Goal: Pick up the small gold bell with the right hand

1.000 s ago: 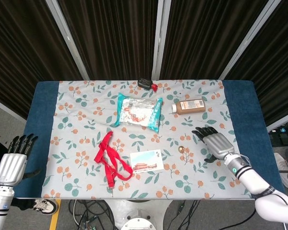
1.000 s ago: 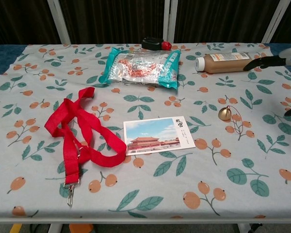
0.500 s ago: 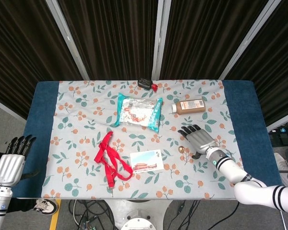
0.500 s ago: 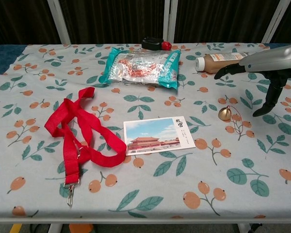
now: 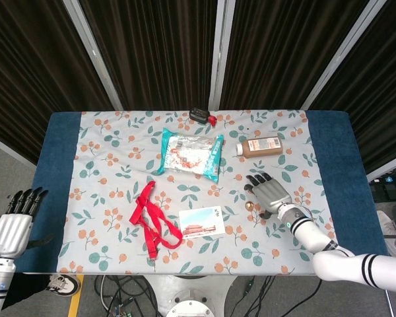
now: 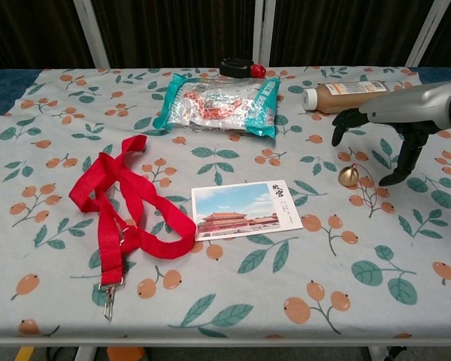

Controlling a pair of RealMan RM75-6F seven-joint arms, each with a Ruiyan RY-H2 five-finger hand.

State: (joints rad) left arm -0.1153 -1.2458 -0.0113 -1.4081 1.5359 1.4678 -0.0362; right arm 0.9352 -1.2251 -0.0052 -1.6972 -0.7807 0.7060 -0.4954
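One small gold bell (image 6: 349,177), on the floral cloth just right of the postcard (image 6: 244,210).

We list it as round, shiny, standing free on the table (image 5: 59,139). The right hand (image 6: 406,120) hovers above and just beside it, fingers spread, grasping nothing; whether a fingertip touches it we cannot tell. The left hand (image 5: 12,224) hangs off the near-left edge, fingers straight, empty. Left of the postcard: one red lanyard (image 6: 124,203); farther back: one snack packet (image 6: 218,101), one brown bottle (image 6: 346,96), one small black-and-red item (image 6: 240,68).
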